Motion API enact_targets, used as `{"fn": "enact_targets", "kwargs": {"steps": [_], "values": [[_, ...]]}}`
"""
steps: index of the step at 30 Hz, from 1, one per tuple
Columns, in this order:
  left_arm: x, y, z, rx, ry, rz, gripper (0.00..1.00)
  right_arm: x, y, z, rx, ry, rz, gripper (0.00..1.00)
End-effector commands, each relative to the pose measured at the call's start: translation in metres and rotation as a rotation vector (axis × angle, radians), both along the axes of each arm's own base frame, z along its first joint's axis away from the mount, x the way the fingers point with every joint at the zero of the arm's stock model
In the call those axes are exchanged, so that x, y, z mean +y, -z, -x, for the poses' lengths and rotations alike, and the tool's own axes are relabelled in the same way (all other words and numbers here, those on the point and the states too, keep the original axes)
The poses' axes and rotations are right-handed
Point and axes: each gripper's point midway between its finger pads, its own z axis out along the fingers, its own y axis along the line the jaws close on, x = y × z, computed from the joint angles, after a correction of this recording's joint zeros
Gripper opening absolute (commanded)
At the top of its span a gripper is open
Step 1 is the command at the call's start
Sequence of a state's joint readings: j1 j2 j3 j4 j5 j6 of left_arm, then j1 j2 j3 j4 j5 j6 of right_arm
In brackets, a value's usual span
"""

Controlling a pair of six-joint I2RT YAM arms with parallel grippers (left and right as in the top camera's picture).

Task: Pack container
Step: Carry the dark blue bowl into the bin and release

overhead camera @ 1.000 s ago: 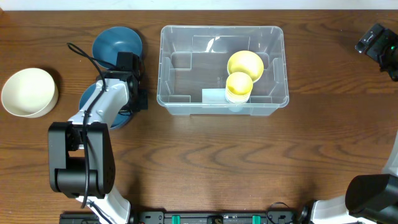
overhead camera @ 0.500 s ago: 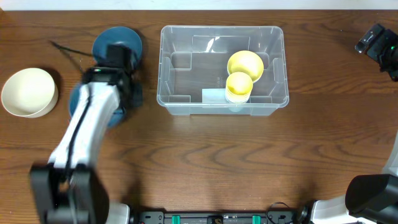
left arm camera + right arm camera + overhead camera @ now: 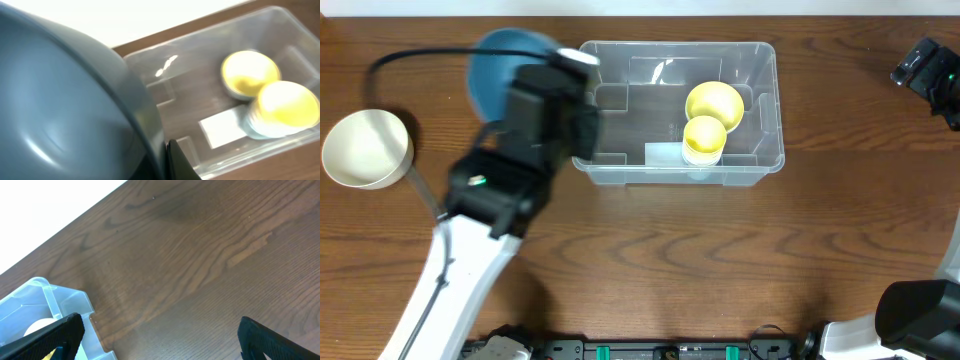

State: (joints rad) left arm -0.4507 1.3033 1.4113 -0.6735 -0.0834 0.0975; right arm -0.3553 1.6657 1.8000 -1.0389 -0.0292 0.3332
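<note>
**Left gripper pinching blue bowl at container's left end; right gripper spread**

Container point(image 3: 610, 172) sits mid-table point(image 3: 650, 260), long side running left to right, top open.

Left gripper point(image 3: 166, 161) is clamped on the rim of a blue bowl point(image 3: 65, 100). One dark finger shows on each side of the rim. The bowl fills the left of the wrist view, with the container's inside beyond it.

From overhead the blue bowl point(image 3: 505, 60) shows just outside the container's far-left corner. The left arm crosses the container's left wall, and everything here is motion-blurred. Can't tell whether bowl and wall touch.

Inside the container, right half:
- The yellow bowl point(image 3: 714, 104) sits upright.
- The small yellow bowl point(image 3: 703, 138) touches it on the near side, close to the front wall.
- The whitish label point(image 3: 664, 153) lies just left of the small one, along the front wall.

Cream bowl point(image 3: 365, 148) sits upright on the wood, well left of the container.

Right gripper point(image 3: 160, 342) has its fingers spread wide over bare wood. Overhead puts it well right of the container, level with its far side. Its wrist view catches one container corner at lower left.
</note>
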Motion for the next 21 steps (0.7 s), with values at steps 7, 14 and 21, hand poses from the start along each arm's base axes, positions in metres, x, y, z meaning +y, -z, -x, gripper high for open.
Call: {"fn": "enact_targets", "kwargs": {"steps": [7, 14, 21], "values": [[-0.097, 0.053, -0.023, -0.050, 0.267, -0.231, 0.06, -0.002, -0.003, 0.000, -0.009, 0.016, -0.003, 0.99], [-0.110, 0.106, -0.036, 0.037, 0.275, -0.305, 0.06, -0.002, -0.003, 0.000, -0.009, 0.016, -0.003, 0.99], [-0.122, 0.140, -0.052, 0.060, 0.278, -0.318, 0.06, -0.002, -0.003, 0.000, -0.009, 0.016, -0.003, 0.99]]}}
